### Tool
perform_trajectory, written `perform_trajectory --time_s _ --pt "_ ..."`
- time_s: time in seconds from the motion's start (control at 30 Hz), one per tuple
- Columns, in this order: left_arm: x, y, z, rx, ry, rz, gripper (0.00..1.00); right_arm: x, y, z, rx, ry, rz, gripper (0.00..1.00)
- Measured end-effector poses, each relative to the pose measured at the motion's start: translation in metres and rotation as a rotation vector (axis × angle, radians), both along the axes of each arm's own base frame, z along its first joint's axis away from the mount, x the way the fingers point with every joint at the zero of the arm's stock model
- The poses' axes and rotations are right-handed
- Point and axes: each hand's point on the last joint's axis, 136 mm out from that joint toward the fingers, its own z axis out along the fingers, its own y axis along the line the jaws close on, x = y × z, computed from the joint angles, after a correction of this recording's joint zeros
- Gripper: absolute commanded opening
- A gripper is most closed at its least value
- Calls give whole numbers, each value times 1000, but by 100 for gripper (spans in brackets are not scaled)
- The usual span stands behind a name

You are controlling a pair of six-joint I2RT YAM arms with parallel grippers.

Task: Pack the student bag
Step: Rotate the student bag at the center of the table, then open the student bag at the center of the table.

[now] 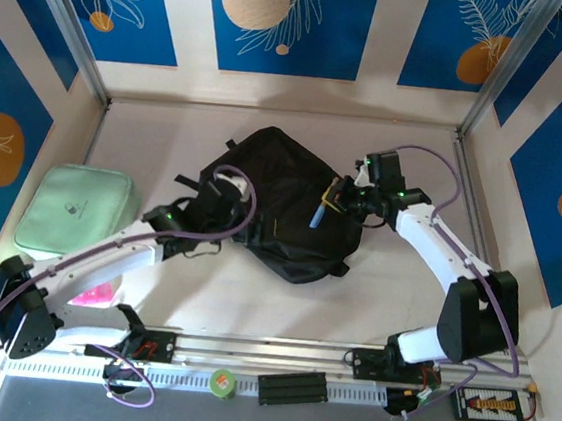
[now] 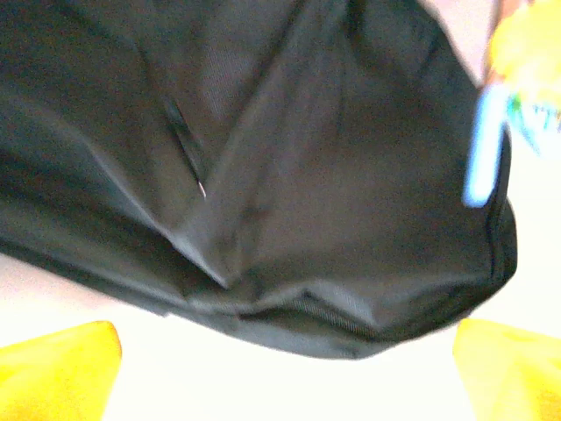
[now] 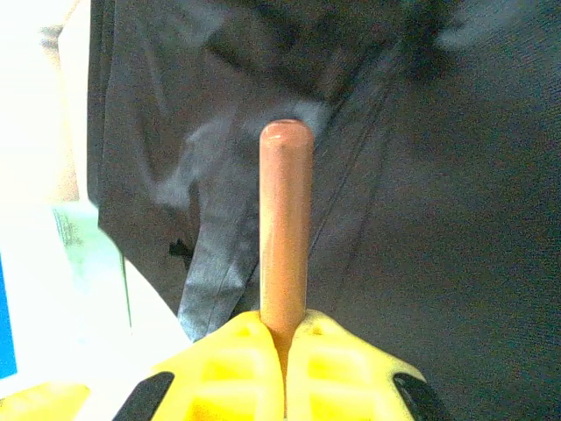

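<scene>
The right gripper (image 3: 282, 331), fingers clamped on a slim pen (image 3: 285, 228), hangs over the student bag (image 1: 281, 206), which lies flat at mid-tabletop (image 1: 281, 301). The pen's long axis runs crosswise to the fingers, above black fabric (no open mouth shows beneath it). The left gripper (image 2: 280, 338), fingers wide and empty, faces the bag's edge. A mint-green pouch (image 1: 78, 211) sits well apart, leftward.
</scene>
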Motion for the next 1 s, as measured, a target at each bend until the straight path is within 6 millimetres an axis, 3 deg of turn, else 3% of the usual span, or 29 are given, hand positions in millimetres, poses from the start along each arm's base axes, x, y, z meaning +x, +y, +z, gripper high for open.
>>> perform_trajectory --time_s 0.13,0.27,0.47,0.6,0.8,1.0 --pt "43 21 23 75 -47 42 85 -11 27 -19 13 55 81 3" --pt "76 13 3 165 -2 7 75 -22 41 -30 23 96 122 3" --pt "99 -9 -40 261 81 -79 64 -29 40 -52 9 157 127 3" --pt "121 -26 -42 340 27 -205 65 -29 40 -58 7 173 129 3" --pt "137 -39 -42 517 -53 -475 66 -28 41 -57 10 167 130 3" --pt "143 -42 -64 640 -54 -656 60 -28 42 -56 15 166 127 3"
